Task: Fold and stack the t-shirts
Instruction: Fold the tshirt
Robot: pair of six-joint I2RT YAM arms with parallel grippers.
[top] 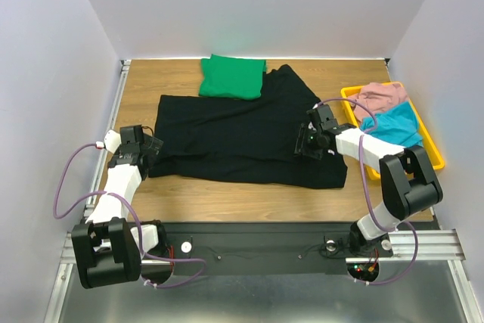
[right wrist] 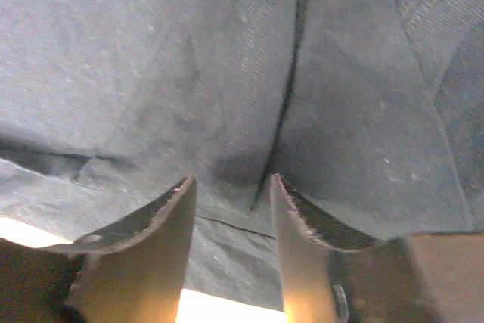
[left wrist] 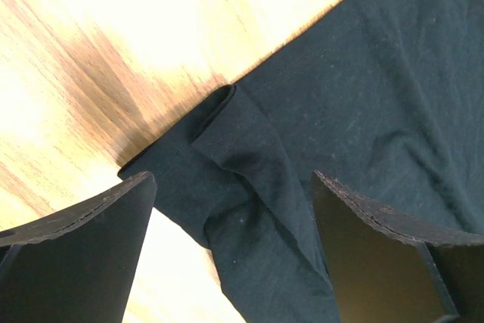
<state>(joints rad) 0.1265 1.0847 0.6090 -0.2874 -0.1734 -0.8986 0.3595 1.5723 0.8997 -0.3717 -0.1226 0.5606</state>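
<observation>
**Both arms at the black t-shirt**

Your left fingers [left wrist: 83, 240] are spread wide above the black t-shirt [top: 227, 138] at its near-left corner, holding nothing. Your right fingers [right wrist: 144, 240] sit on its right side with a narrow gap over a ridge of cloth; you cannot tell whether they pinch it. The shirt lies spread on the bench [top: 227, 198], and the folded green t-shirt [top: 232, 77] touches its far edge.

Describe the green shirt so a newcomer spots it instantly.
On the wooden table, look at the far edge by the back wall. The green t-shirt lies there folded small, touching the far edge of the spread black t-shirt. It is the only bright green cloth; the teal cloth and pink cloth sit in the yellow tray.
</observation>
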